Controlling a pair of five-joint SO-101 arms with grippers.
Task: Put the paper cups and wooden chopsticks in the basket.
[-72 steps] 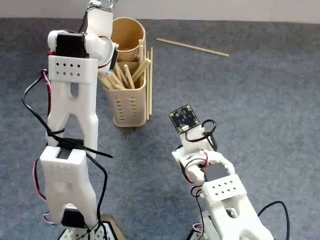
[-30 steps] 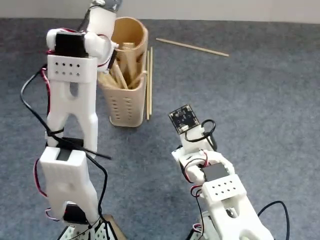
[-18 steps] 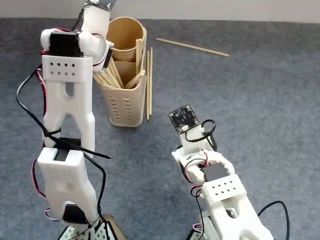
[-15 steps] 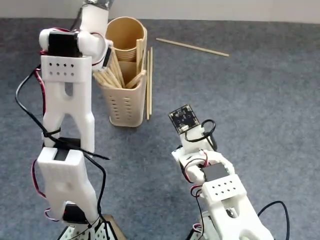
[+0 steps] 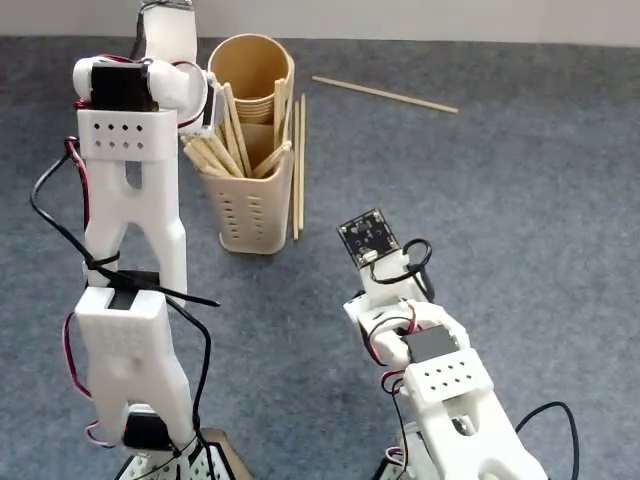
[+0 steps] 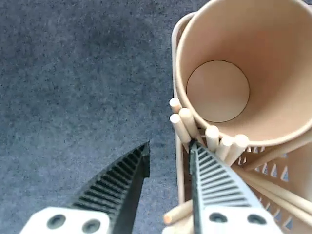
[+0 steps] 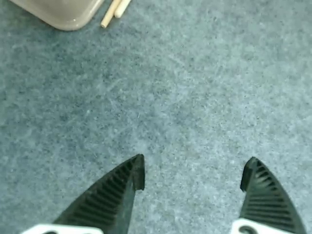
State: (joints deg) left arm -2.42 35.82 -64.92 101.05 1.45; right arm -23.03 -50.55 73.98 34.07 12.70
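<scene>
Paper cups (image 5: 250, 72): nested stack standing in the basket (image 5: 255, 205). Bundle of chopsticks (image 5: 222, 152) leans inside the basket, against the cups. Pair of chopsticks (image 5: 298, 170) lies just outside the basket wall. Single chopstick (image 5: 385, 94) lies well apart from the basket on the carpet (image 5: 500, 200). Left gripper (image 6: 168, 158): jaws spread, empty, either side of the basket rim. Right gripper (image 7: 192, 173): jaws wide apart, empty, over the carpet near the basket's corner.

Bright, soft light falls evenly on the grey carpet (image 5: 520, 200), and only a faint, diffuse shadow lies close around the foot of the basket (image 5: 258, 205).
</scene>
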